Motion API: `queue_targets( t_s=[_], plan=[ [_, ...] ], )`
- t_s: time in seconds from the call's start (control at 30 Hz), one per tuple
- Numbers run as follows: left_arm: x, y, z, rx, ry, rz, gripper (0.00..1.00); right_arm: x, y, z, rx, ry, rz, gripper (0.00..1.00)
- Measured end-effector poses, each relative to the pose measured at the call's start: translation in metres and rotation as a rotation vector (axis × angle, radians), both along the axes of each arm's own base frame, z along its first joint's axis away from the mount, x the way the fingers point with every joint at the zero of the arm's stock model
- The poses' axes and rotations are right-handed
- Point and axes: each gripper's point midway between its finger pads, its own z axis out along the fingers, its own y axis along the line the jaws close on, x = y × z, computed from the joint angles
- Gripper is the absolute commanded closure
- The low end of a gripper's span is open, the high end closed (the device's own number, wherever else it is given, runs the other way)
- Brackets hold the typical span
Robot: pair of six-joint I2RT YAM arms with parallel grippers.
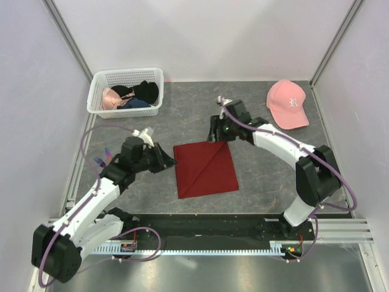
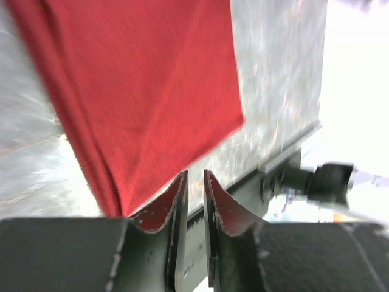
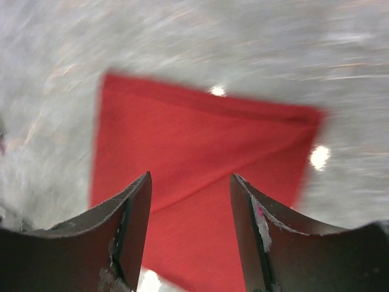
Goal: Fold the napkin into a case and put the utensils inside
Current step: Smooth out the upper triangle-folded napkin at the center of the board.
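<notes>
The dark red napkin lies flat on the grey table as a rough square with a diagonal crease. My left gripper sits at its left edge, and in the left wrist view this gripper has only a narrow gap with nothing in it, the napkin just beyond the tips. My right gripper hovers over the napkin's far corner. In the right wrist view that gripper stands partly open above the napkin, holding nothing. Small purple and blue pieces, apparently the utensils, lie at the left table edge.
A white basket holding black and pink garments stands at the back left. A pink baseball cap rests at the back right. White walls with metal posts close in the table on three sides.
</notes>
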Motion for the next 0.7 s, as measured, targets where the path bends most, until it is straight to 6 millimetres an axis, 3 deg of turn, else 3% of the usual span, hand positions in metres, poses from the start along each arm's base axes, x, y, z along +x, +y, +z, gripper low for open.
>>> queue_targets(
  t_s=[0.1, 0.2, 0.37, 0.5, 0.7],
  plan=[
    [0.022, 0.037, 0.017, 0.030, -0.030, 0.158, 0.76, -0.035, 0.041, 0.014, -0.007, -0.028, 0.091, 0.46],
    [0.037, 0.073, 0.016, 0.072, -0.001, 0.301, 0.76, -0.074, 0.084, 0.013, 0.019, -0.015, 0.176, 0.57],
    [0.037, 0.093, -0.002, 0.107, 0.100, 0.367, 0.80, -0.121, 0.128, -0.013, 0.042, 0.046, 0.249, 0.76],
    [0.034, 0.087, -0.007, 0.087, 0.140, 0.328, 0.77, -0.130, 0.133, -0.054, 0.009, 0.109, 0.243, 0.80],
    [0.032, 0.073, -0.004, 0.022, 0.104, 0.241, 0.68, -0.138, 0.109, -0.095, -0.072, 0.168, 0.218, 0.82]
  ],
)
